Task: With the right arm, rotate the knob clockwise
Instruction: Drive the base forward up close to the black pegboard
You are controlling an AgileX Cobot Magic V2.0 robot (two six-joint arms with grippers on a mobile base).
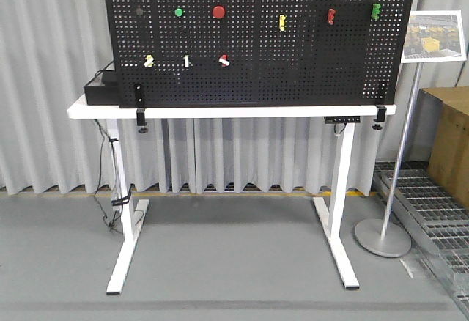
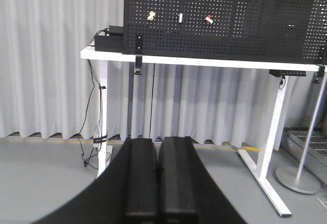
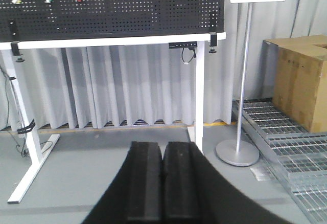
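A black pegboard (image 1: 293, 64) stands upright on a white table (image 1: 234, 111). It carries two red round knobs (image 1: 218, 12), a green round button (image 1: 179, 12), yellow (image 1: 282, 21), red (image 1: 331, 17) and green (image 1: 376, 11) handles, and three small switches (image 1: 186, 61) low on the left. I cannot tell which one is the task's knob. My left gripper (image 2: 158, 141) and right gripper (image 3: 163, 144) are both shut and empty. They are low and well back from the board, and neither shows in the front view.
A black box (image 1: 102, 89) sits at the table's left end. A sign stand (image 1: 399, 160) with a round base stands to the right. A cardboard box (image 3: 302, 83) and metal floor grating (image 3: 286, 137) lie further right. Cables hang by the left table leg (image 1: 121, 196).
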